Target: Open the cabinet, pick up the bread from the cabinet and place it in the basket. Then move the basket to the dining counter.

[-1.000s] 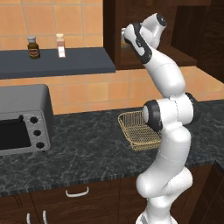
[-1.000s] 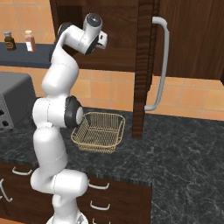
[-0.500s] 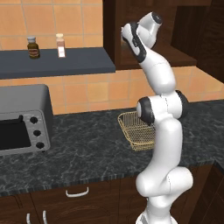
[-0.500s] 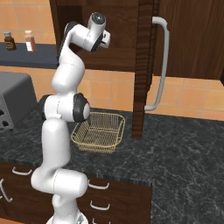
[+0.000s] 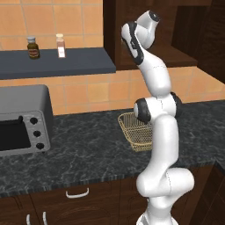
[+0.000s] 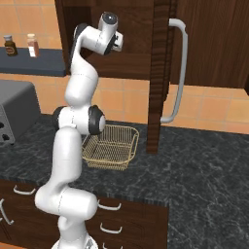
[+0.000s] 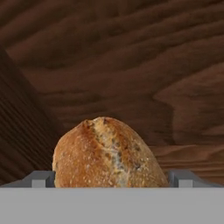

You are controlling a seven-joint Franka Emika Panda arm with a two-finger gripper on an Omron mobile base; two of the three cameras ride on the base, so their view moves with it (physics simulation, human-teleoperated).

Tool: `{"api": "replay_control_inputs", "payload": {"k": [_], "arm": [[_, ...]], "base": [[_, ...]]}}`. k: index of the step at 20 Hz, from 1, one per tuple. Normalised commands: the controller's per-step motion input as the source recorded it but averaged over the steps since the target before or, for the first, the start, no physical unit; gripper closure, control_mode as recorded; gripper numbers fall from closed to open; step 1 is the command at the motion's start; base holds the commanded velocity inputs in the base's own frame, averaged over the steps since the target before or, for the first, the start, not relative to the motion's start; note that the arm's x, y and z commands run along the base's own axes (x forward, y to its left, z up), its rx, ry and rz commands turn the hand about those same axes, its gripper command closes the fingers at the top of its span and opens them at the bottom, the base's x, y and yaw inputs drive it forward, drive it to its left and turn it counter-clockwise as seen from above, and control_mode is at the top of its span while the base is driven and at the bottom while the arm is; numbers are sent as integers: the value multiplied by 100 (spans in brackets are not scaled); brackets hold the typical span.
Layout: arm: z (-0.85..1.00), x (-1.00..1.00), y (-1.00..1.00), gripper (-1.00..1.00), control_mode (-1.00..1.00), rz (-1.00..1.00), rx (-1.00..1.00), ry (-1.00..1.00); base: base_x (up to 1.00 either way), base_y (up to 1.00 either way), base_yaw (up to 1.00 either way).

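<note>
Small round brown crusty bread is being straddled by the open two-finger gripper inside the dark brown wooden cabinet, tips at 9 and 3 o'clock. Pick step is being set up; closure is needed next, then transfer to the golden-tan wire mesh basket.

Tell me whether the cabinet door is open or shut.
Open. The cabinet door stands edge-on, swung outward, its handle facing right, interior exposed.

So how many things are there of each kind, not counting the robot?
Bread: 1
Basket: 1
Jars on the shelf: 2
Toaster oven: 1
Open cabinet: 1
Total: 6
</note>
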Motion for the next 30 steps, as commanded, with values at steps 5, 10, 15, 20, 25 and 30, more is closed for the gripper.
{"api": "replay_control_inputs", "payload": {"k": [5, 10, 15, 20, 25, 30], "arm": [[-35, 28, 30, -100, -100, 4, -11, 1], [-50, 23, 11, -100, -100, 7, -2, 0], [-35, 26, 0, -100, -100, 6, 0, 0], [-21, 40, 5, -100, -100, 3, 0, 0], [-68, 46, 32, -100, -100, 8, 0, 1], [-100, 54, 97, 100, -100, 20, 1, 0]], "base": [[0, 0, 0], [0, 0, 0], [0, 0, 0], [0, 0, 0], [0, 0, 0], [0, 0, 0]]}}
